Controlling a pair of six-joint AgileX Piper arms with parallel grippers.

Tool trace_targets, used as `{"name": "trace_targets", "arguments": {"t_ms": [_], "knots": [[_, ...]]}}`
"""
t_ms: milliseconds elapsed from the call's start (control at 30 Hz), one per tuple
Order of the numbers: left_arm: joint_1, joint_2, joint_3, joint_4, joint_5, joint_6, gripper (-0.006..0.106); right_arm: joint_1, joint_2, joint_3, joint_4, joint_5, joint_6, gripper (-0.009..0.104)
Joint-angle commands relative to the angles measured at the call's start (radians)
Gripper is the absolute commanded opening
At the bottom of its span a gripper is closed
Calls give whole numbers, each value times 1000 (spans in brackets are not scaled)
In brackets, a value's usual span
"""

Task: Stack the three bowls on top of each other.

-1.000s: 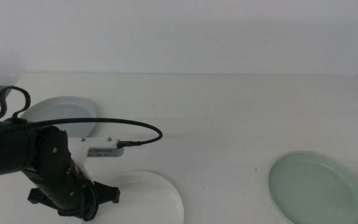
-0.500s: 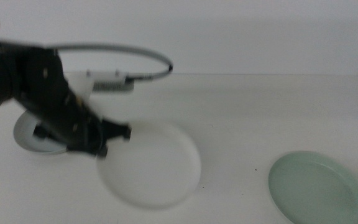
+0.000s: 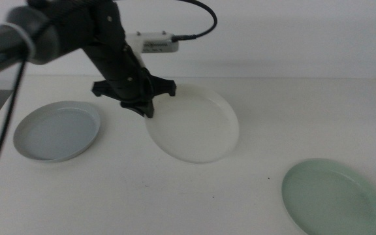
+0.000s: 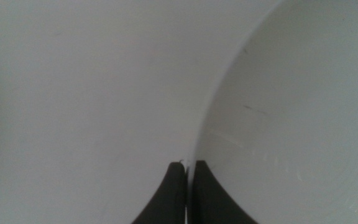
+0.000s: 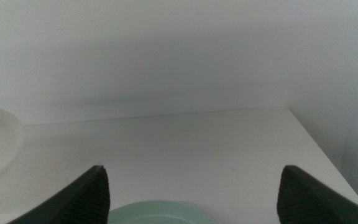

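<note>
Left gripper (image 3: 146, 108) is carrying the white bowl (image 3: 194, 127) by its rim, lifted off the table (image 3: 253, 176).

Its jaws are pinching together on the rim's edge, and the bowl is hanging tilted between the grey bowl (image 3: 57, 130) at the left and the green bowl (image 3: 331, 196) at the right. Right gripper (image 5: 194, 199) is waiting with jaws wide apart short of the green bowl. The next move probably calls for levelling the white bowl on the table between the others before letting go.

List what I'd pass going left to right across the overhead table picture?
Grey-blue bowl → left gripper, pinching the rim of the white bowl it holds tilted → mint green bowl near the right edge.
</note>
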Motion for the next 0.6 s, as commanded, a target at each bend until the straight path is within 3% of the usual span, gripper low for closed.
{"name": "trace_targets", "arguments": {"t_ms": [0, 200, 567], "knots": [[-2, 50, -50, -42, 10, 18, -2, -4, -4, 3, -8, -12, -5, 80], [-2, 151, -75, -108, -1, 62, -2, -4, -4, 3, -8, -12, -5, 80], [-2, 206, -71, -117, 13, 67, -2, -4, -4, 3, -8, -12, -5, 80]]}}
